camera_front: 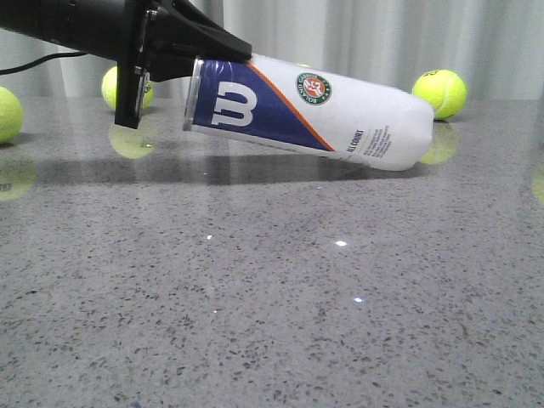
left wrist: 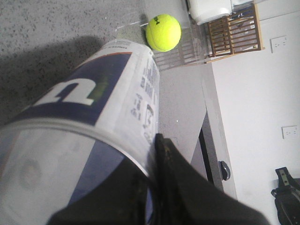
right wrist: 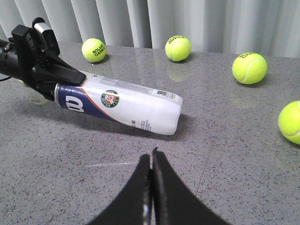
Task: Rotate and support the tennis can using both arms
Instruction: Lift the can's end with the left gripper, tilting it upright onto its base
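Room: pale pleated curtain along the far side of the table; in the left wrist view, a white wall with sockets, a wooden slatted rack and a grey door edge.
Table: grey speckled stone, glossy, mirroring balls and can; shadow band under the can.
Tennis can: lying tilted across the table's far half, navy "W" end raised off the surface toward the robot's left, white end touching the table toward the right; Roland-Garros emblem facing up and forward.
Left gripper: black, clamped on the raised navy end of the can, one finger pressed against the can's side near its rim.
Right gripper: fingers pressed together, holding nothing, hanging well back from the can.
Tennis balls: yellow-green, scattered behind and beside the can; one just behind the white end, one behind the left gripper, one at the left edge.
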Motion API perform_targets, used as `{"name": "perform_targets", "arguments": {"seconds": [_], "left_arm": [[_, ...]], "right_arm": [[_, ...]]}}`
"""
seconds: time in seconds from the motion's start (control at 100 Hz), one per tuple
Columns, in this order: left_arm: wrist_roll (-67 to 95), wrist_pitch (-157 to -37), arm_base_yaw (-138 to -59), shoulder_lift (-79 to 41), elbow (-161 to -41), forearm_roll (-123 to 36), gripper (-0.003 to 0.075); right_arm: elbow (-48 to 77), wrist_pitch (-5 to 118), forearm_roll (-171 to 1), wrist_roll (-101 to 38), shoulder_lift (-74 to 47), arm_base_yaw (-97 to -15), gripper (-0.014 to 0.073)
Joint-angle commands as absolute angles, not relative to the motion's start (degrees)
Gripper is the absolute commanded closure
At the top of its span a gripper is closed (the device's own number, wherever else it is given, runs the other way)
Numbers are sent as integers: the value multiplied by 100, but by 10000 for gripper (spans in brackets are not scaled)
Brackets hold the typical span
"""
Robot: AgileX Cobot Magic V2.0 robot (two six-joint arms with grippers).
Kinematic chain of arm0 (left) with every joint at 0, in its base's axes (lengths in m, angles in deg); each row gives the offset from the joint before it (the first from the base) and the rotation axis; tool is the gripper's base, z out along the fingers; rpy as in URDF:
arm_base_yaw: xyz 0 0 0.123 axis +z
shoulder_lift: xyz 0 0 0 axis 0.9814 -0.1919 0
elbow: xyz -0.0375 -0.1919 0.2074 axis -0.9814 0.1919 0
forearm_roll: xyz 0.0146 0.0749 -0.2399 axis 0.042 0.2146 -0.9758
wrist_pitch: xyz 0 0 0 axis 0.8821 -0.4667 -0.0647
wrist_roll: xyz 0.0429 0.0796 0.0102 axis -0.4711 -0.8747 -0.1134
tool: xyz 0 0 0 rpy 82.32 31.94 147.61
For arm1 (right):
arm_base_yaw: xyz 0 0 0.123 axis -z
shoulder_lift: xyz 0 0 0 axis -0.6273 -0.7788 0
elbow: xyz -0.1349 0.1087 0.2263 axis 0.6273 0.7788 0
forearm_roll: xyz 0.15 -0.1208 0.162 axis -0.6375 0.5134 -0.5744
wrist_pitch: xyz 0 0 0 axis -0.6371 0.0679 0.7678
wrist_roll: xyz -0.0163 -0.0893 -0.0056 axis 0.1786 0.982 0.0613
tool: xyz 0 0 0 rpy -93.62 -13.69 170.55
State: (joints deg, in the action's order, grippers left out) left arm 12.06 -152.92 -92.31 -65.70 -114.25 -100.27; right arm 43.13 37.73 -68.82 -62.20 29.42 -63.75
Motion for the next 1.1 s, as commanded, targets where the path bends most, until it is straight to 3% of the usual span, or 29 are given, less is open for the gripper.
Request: {"name": "perform_targets", "arguments": {"seconds": [0.0, 0.35, 0.68, 1.09], "left_arm": [[1109, -15769, -9259, -6247, -11579, -10494, 741], [1178, -15629, -9259, -5209, -12019, -9689, 741], [2990, -15461, -9567, -4458, -13490, -6481, 741], [4755, -15747, -10838, -4410, -14508, -3190, 741]], "right_arm": [[4170, 4193, -6832, -6215, 2886, -6345, 658], [4170, 4193, -6832, -6215, 2886, -6345, 658], [4170, 4193, -6832, -6215, 2886, -6345, 658], [4170, 4193, -6832, -6215, 2886, -6345, 658]]}}
